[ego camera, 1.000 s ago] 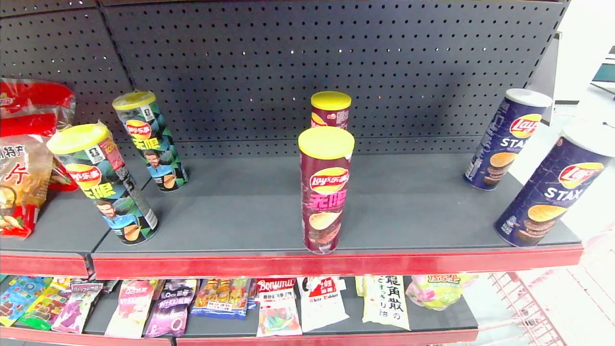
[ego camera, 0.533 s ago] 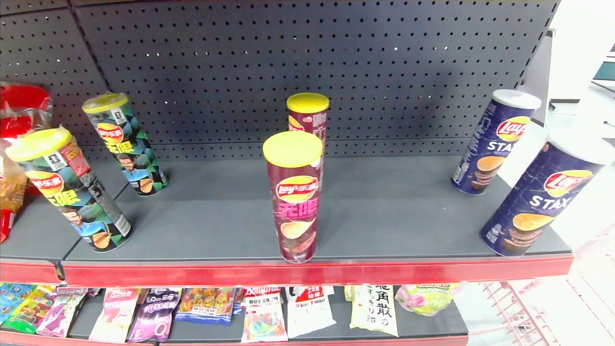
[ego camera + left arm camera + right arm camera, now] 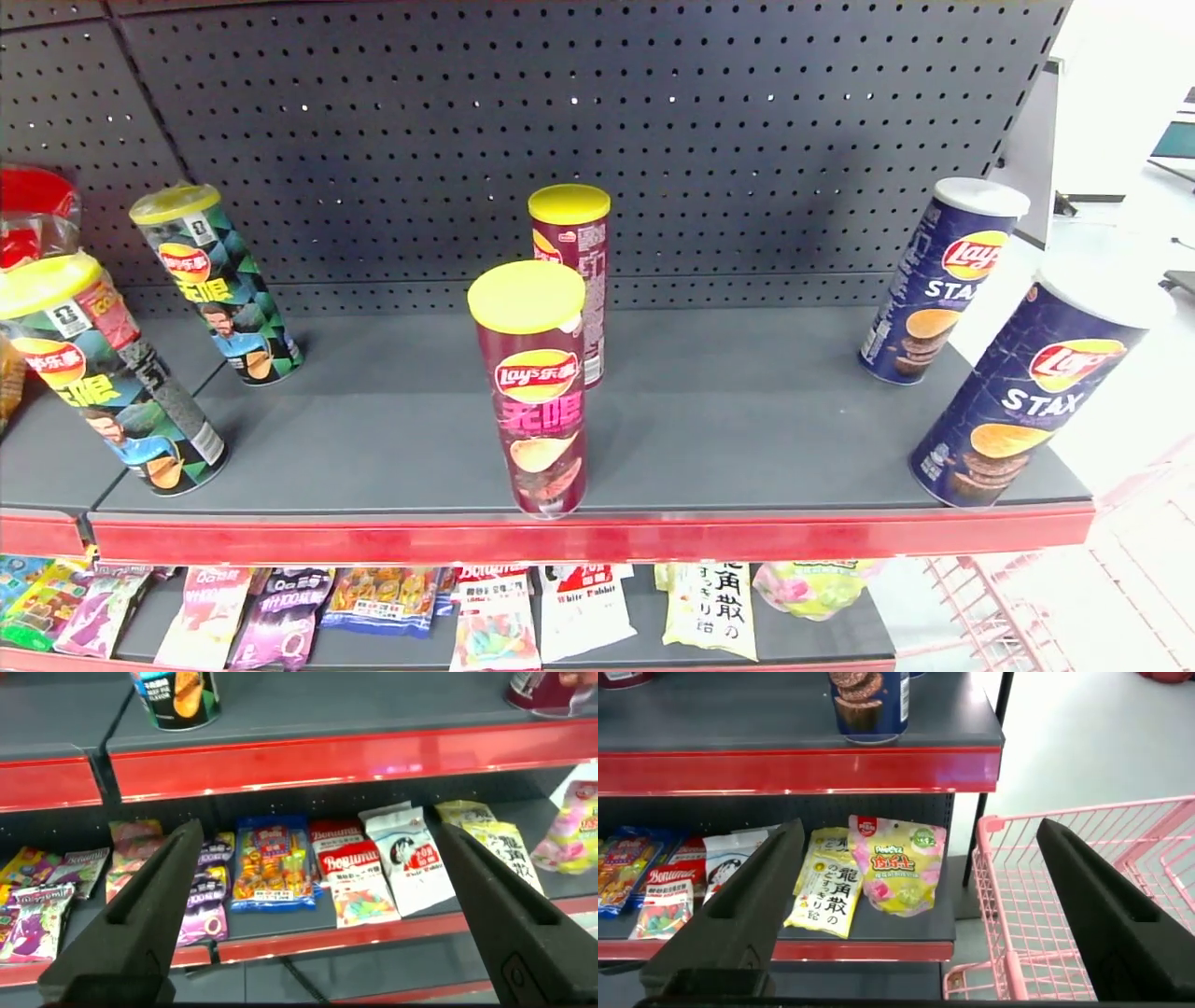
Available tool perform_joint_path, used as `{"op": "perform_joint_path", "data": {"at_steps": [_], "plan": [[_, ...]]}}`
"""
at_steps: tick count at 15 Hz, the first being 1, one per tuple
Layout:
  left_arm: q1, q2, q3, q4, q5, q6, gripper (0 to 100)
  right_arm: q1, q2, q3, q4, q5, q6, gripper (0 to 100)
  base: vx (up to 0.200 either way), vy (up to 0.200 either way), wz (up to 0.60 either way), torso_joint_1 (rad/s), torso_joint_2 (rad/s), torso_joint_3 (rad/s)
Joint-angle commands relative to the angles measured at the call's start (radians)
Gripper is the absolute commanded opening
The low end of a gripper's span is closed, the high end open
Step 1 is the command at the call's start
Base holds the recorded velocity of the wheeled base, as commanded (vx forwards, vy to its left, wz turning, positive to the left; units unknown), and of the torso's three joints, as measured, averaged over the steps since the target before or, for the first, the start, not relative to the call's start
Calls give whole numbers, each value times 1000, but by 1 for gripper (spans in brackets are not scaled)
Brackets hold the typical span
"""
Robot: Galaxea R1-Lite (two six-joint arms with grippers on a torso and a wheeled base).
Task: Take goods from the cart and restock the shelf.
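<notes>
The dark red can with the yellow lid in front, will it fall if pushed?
It probably tips easily: the can is tall and narrow, standing upright at the shelf's red edge. Once down, its round body would likely roll.

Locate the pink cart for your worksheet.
In the right wrist view, the pink cart stands just past the right end of the shelf, nearest the green-and-pink snack bag.
</notes>
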Motion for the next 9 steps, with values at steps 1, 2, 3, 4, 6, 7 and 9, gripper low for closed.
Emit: {"op": "perform_joint_path", "data": {"at_steps": [1, 2, 3, 4, 6, 7, 9], "plan": [[0, 2, 1, 0, 0, 0, 100, 0, 0, 1, 0, 1, 0, 100, 0, 0, 0, 0, 0, 0], [0, 2, 1, 0, 0, 0, 100, 0, 0, 1, 0, 1, 0, 100, 0, 0, 0, 0, 0, 0], [0, 2, 1, 0, 0, 0, 100, 0, 0, -1, 0, 1, 0, 100, 0, 0, 0, 0, 0, 0], [0, 2, -1, 0, 0, 0, 100, 0, 0, 1, 0, 1, 0, 100, 0, 0, 0, 0, 0, 0], [0, 2, 1, 0, 0, -1, 100, 0, 0, -1, 0, 1, 0, 100, 0, 0, 0, 0, 0, 0], [0, 2, 1, 0, 0, -1, 100, 0, 0, -1, 0, 1, 0, 100, 0, 0, 0, 0, 0, 0], [0, 2, 1, 0, 0, -1, 100, 0, 0, -1, 0, 1, 0, 100, 0, 0, 0, 0, 0, 0]]}}
